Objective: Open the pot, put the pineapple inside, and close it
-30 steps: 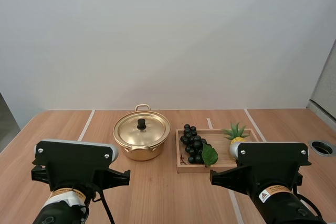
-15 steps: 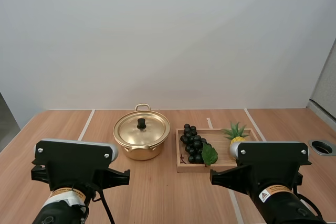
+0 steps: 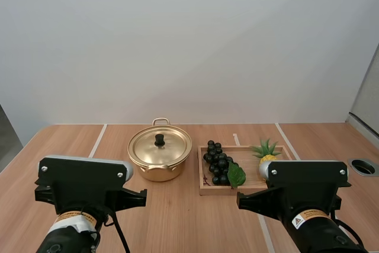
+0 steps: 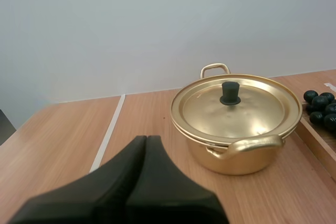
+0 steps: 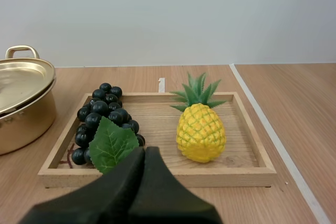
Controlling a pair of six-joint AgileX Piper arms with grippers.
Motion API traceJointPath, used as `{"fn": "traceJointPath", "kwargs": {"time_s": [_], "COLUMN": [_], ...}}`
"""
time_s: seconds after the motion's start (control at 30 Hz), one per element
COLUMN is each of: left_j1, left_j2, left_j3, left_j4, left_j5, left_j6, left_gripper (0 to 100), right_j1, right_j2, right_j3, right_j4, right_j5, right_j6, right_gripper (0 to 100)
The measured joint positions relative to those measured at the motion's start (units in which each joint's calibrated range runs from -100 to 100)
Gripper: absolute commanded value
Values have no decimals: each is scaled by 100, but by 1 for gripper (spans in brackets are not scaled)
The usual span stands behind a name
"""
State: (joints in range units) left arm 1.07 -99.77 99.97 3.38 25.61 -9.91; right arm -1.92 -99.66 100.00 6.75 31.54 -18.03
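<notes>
A gold pot [image 3: 160, 158] with its lid [image 4: 236, 106] on and a black knob [image 4: 230, 92] stands mid-table. To its right a wooden tray [image 3: 204, 189] carries a small yellow pineapple [image 5: 200, 129] with a green crown and a bunch of dark grapes [image 5: 102, 116] with a green leaf. My left gripper [image 4: 146, 141] is shut on nothing, a dark wedge well short of the pot and to its left. My right gripper [image 5: 145, 151] is shut too, just in front of the tray's near rim [image 5: 157, 177], apart from the pineapple.
Both arms' bases [image 3: 83, 197] [image 3: 305, 197] sit at the near edge of the wooden table [image 3: 71, 146]. A round grey grommet [image 3: 363, 166] is set in the table at the far right. White lines [image 3: 98, 140] run across the tabletop.
</notes>
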Motion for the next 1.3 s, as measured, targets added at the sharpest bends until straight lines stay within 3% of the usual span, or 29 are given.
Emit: {"fn": "traceJointPath", "kwargs": {"time_s": [0.07, 0.17, 0.4, 0.53, 0.6, 0.73, 0.87, 1.0, 1.17, 1.3], "left_j1": [0, -58, -95, -95, -95, -95, -95, -95, -95, -95], "left_j2": [0, 0, -4, -23, -23, -23, 130, 658, 1627, 2464], "left_j3": [3, 3, 3, -184, -442, -1350, -2295, -3416, -5109, -6205], "left_j4": [0, 0, 0, 0, 0, 0, 0, -89, -889, -1111], "left_j5": [-376, -1620, -7493, -9558, -9973, -9844, -9068, -7876, -6516, -5290], "left_j6": [0, 42, 55, 55, 84, 94, 94, 115, 300, 610], "left_gripper": [0, 0, 0, 0, 0, 0, 0, 0, 0, 0], "right_j1": [0, 0, 0, 0, 0, 0, 0, 0, -2, -115], "right_j2": [0, 0, -4, -15, -15, -15, 107, 663, 1475, 2284], "right_j3": [0, 0, 0, 0, -22, -804, -2098, -3615, -5280, -6472], "right_j4": [-200, -718, -1015, -995, -902, -175, 612, 772, 782, 782], "right_j5": [-383, -1893, -7899, -10957, -11420, -10513, -8461, -6450, -4555, -2666], "right_j6": [0, 0, 0, 0, -79, -399, -838, -1096, -1310, -1464], "right_gripper": [0, 0, 0, 0, 0, 0, 0, 0, 0, 0]}}
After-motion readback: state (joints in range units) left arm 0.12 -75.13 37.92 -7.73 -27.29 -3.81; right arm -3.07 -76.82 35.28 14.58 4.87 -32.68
